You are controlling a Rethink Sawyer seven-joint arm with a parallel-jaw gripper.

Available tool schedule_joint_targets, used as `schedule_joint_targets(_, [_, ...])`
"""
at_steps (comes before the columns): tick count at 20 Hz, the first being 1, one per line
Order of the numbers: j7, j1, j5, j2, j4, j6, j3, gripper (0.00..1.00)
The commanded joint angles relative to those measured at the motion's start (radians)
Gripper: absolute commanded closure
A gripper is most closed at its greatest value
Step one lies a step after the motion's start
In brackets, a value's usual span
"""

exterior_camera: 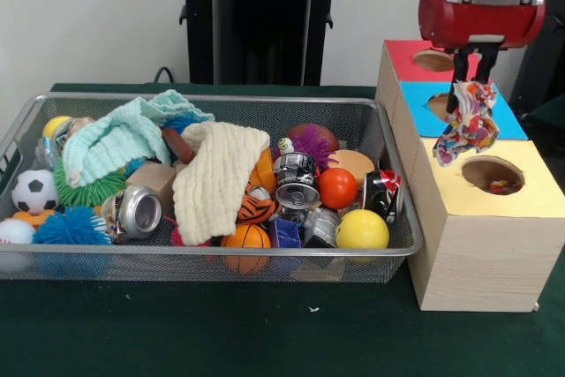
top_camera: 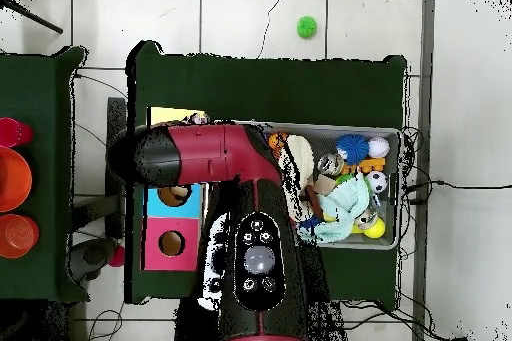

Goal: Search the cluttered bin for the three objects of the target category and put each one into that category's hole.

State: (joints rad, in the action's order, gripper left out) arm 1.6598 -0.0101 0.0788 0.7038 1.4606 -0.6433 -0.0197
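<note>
In the front view my gripper [exterior_camera: 472, 86] hangs over the wooden sorting box [exterior_camera: 481, 253] and is shut on a multicoloured patterned cloth [exterior_camera: 466, 125]. The cloth dangles above the yellow section, between the blue hole [exterior_camera: 440, 105] and the yellow hole [exterior_camera: 492, 174]. Something small and coloured lies inside the yellow hole. The red hole [exterior_camera: 433, 60] is behind. In the wire bin [exterior_camera: 221, 253] lie a mint knitted cloth [exterior_camera: 115, 139] and a cream cloth [exterior_camera: 216, 178]. From overhead, the arm [top_camera: 215, 157] hides the gripper and the cloth.
The bin holds several balls, such as a yellow ball [exterior_camera: 362, 229] and an orange ball [exterior_camera: 337, 187], crushed cans [exterior_camera: 296, 181], spiky toys and blocks. Overhead, the bin [top_camera: 395, 137] lies right of the box, orange and red bowls [top_camera: 12, 179] at far left.
</note>
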Motion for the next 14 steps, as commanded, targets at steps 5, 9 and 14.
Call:
schedule_joint_targets(5, [0.221,-0.015,-0.038,-0.029,0.087,0.067,-0.003,1.0])
schedule_joint_targets(9, [0.223,-0.02,-0.057,-0.028,0.099,0.078,-0.019,1.0])
schedule_joint_targets(14, [0.229,-0.014,-0.077,-0.023,0.112,0.094,-0.016,1.0])
